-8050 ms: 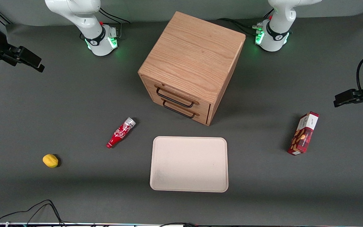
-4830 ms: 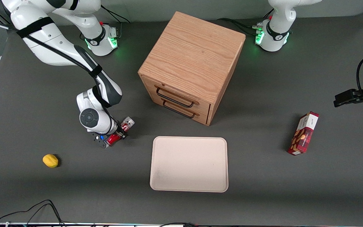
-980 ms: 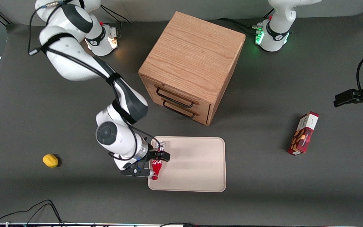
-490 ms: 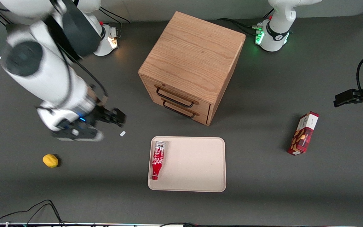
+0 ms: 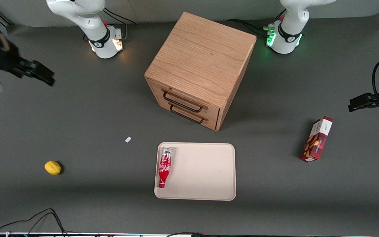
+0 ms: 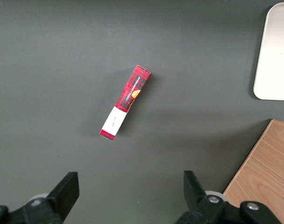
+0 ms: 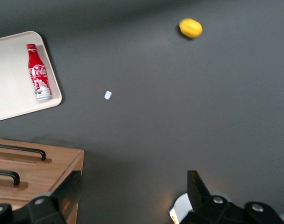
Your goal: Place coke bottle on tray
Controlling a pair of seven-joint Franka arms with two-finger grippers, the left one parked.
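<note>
Coke bottle (image 5: pixel 164 167): red, white script, lies on its side on the tray (image 5: pixel 202 184), along the tray's edge toward the working arm's end of the table. Silvery end points toward the cabinet; tapered neck points toward the front camera. Nothing grips it. Also seen from the right wrist camera (image 7: pixel 38 78), flat against the tray rim (image 7: pixel 11 109).

Tray: cream, rectangular, rounded corners, low rim. Sits on the dark table (image 5: pixel 275 197), nearer the front camera than the cabinet. Holds the bottle only.

Gripper (image 5: pixel 36 73): raised at the working arm's end of the table, well apart from tray and bottle. Black fingers (image 7: pixel 69 191) stand spread wide in the wrist view, with bare table between them; nothing held.

Wooden cabinet (image 5: pixel 201 65): oak-coloured cube in the middle of the table, two drawers with black wire handles (image 5: pixel 182 102), both closed. Its front is turned toward the tray.

Lemon (image 5: pixel 52 168): small, yellow, on the table toward the working arm's end, well apart from the tray.

White scrap (image 5: pixel 128 139): tiny pale piece on the table between lemon and cabinet, near the tray's corner but not touching.

Snack box (image 5: pixel 316 139): red, rectangular, nut picture on its face, on the table toward the parked arm's end, well apart from the tray.
</note>
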